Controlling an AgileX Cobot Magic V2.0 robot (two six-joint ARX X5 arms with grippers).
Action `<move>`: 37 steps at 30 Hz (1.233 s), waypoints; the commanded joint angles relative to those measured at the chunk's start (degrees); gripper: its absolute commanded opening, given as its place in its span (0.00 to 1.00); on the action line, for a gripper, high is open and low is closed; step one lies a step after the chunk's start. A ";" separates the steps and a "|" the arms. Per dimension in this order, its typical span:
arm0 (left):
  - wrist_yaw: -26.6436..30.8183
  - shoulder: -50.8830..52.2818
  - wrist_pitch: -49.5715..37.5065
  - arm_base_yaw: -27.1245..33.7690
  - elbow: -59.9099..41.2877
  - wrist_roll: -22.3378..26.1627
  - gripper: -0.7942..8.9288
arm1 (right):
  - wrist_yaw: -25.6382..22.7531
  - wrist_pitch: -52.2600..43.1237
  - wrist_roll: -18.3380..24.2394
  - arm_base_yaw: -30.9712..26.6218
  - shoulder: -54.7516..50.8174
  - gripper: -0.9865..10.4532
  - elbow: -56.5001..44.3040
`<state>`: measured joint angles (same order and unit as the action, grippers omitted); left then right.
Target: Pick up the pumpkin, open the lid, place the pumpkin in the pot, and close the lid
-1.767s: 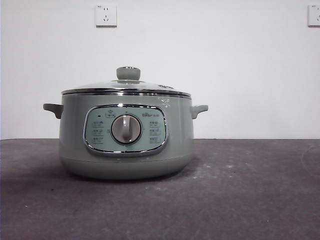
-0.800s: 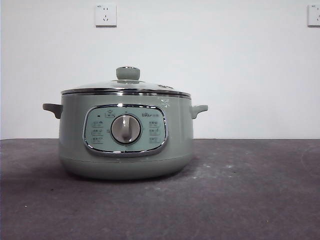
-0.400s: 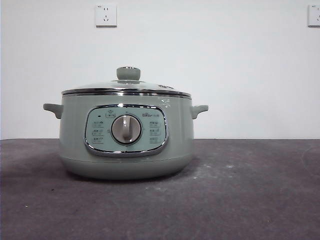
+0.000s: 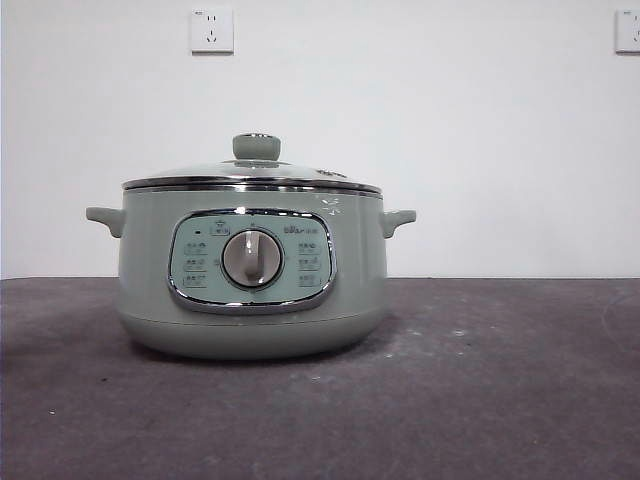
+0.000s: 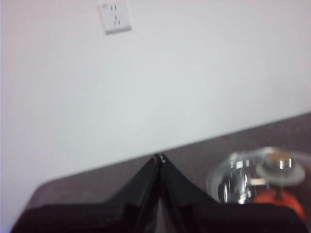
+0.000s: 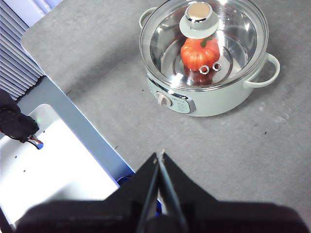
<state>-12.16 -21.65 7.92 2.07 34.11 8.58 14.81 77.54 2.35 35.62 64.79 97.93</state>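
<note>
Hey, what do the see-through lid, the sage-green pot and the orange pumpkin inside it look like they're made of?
The domed see-through lid looks like glass with a chrome rim: the pumpkin shows through it. Its knob seems to be pale green plastic. The round sage-green pot looks like glossy painted metal or plastic, with a bare metal inside. The ribbed orange pumpkin looks like smooth plastic or rubber; I cannot tell which.

Ahead of me rises a plain white wall (image 4: 480,150), evenly lit and bare but for two white power sockets: one high up (image 4: 212,30), another cut off at the far upper corner (image 4: 628,30). Beneath it stretches my worktop (image 4: 500,380), covered in dark grey, slightly speckled matting. From above I see the worktop's rounded corner, a pale blue-edged white panel (image 6: 58,165) beside it, and ribbed grey slats (image 6: 17,53) beyond.
</note>
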 commanded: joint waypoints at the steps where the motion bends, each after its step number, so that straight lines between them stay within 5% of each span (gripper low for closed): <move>1: 0.68 4.13 -1.97 0.31 -7.98 0.48 0.08 | -0.13 0.90 -0.35 0.07 -0.11 0.09 -0.11; 18: 5.11 21.35 -2.43 0.31 -31.65 0.20 0.08 | -0.15 0.90 -0.35 0.07 -0.11 0.09 -0.11; 37: 4.37 21.57 3.74 0.28 -33.35 -0.13 0.08 | -0.15 0.90 -0.35 0.07 -0.11 0.09 -0.11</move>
<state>-7.38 -0.25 11.16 2.20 1.41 8.54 14.81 77.54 2.33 35.62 64.77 97.93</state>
